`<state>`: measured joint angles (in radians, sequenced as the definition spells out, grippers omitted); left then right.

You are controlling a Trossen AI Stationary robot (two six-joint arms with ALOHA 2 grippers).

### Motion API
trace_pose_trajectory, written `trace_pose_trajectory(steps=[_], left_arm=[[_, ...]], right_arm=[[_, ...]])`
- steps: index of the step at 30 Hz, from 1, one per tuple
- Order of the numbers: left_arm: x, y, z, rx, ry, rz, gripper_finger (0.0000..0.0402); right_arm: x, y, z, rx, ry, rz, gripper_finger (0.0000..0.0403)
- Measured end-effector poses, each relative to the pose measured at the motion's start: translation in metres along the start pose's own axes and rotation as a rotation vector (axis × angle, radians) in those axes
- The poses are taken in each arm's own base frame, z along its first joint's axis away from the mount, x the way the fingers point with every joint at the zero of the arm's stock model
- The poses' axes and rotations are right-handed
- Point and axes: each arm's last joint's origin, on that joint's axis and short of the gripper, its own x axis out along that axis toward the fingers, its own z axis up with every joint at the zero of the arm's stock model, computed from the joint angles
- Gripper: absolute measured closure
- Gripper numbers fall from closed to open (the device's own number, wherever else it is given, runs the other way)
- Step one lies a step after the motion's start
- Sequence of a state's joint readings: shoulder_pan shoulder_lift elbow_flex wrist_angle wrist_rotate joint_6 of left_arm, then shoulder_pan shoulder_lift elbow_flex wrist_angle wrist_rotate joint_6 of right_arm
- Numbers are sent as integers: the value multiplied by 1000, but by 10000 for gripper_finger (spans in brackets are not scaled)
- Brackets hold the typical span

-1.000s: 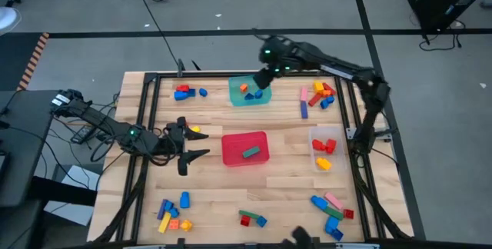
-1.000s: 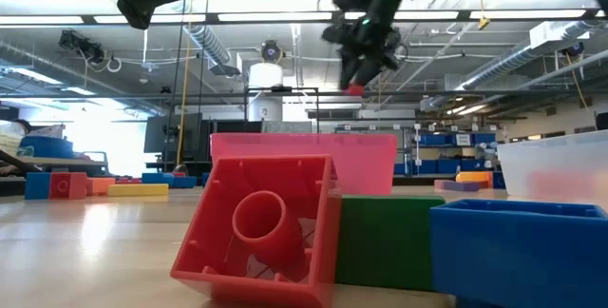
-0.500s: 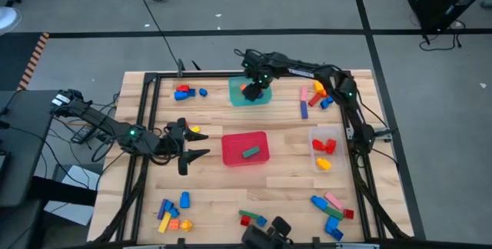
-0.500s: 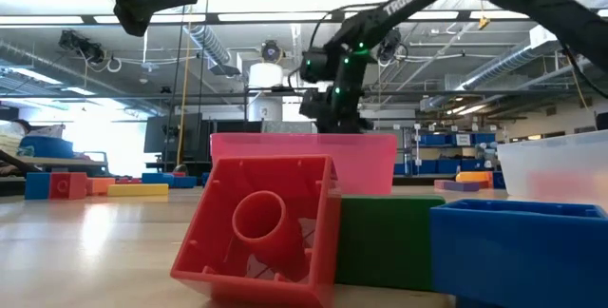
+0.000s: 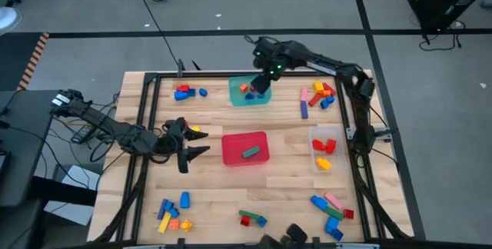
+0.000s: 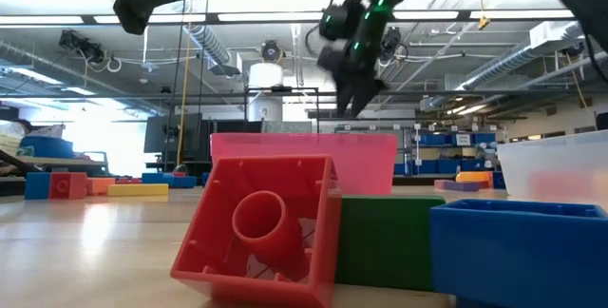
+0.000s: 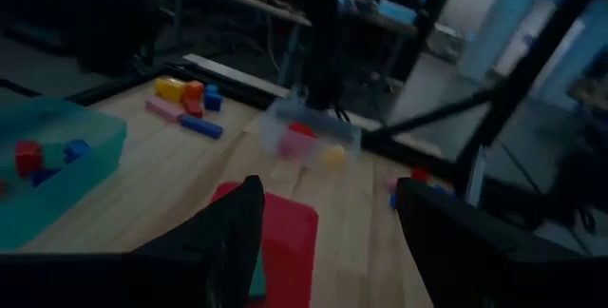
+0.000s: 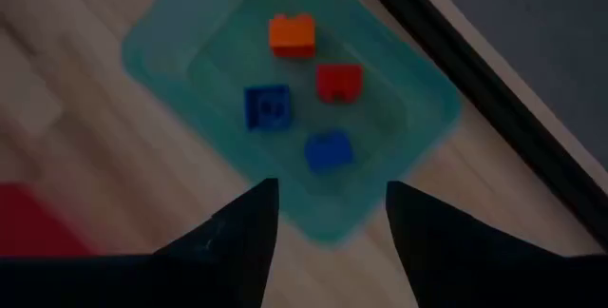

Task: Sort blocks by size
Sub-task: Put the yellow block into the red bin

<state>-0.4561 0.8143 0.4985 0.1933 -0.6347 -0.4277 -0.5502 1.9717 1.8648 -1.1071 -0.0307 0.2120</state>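
Observation:
The teal tub [image 5: 250, 93] at the far middle holds an orange block [image 8: 292, 34], a red block [image 8: 338, 82] and two blue blocks [image 8: 269, 106]. My right gripper [image 5: 260, 84] hangs above this tub, open and empty; it also shows in its wrist view [image 8: 332, 241] and in the low view [image 6: 353, 99]. My left gripper [image 5: 201, 143] waits open and empty above the table, left of the red tub [image 5: 244, 147], which holds a green block [image 5: 250, 152]. The clear tub [image 5: 323, 147] on the right holds red and orange blocks.
Loose blocks lie in groups at the far left [image 5: 184, 92], far right [image 5: 321, 94], near left [image 5: 173, 214], near middle [image 5: 250, 218] and near right [image 5: 332, 207]. A yellow block [image 5: 196, 131] lies by my left gripper. A black frame [image 5: 146, 126] borders the table.
My right gripper has gone down into the teal tub and come back up above it. The small red block it carried between its fingers now lies in the teal tub; it has let go.

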Motion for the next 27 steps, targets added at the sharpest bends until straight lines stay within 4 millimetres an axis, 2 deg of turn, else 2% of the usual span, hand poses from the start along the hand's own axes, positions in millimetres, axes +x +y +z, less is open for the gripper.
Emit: trace_pose_trajectory(steps=[7, 11, 16, 18, 23, 27], left_arm=[[3, 5, 3, -10, -33, 53, 154], [6, 8, 11, -39, -90, 74, 154], [8, 12, 19, -71, -113, 27, 154], [10, 14, 25, -70, -99, 17, 154], [12, 18, 54, -23, -39, 62, 154], [11, 23, 79, 72, 68, 128, 154]], right_arm=[[-70, 33, -37, 34, -70, -19, 204], [-93, 51, -73, 97, -111, -27, 211], [-100, 71, -129, 238, -133, -39, 214], [-97, 78, -152, 300, -126, -23, 213], [-84, 96, -206, 446, -129, 37, 215], [-72, 113, -240, 521, -133, 88, 215]])
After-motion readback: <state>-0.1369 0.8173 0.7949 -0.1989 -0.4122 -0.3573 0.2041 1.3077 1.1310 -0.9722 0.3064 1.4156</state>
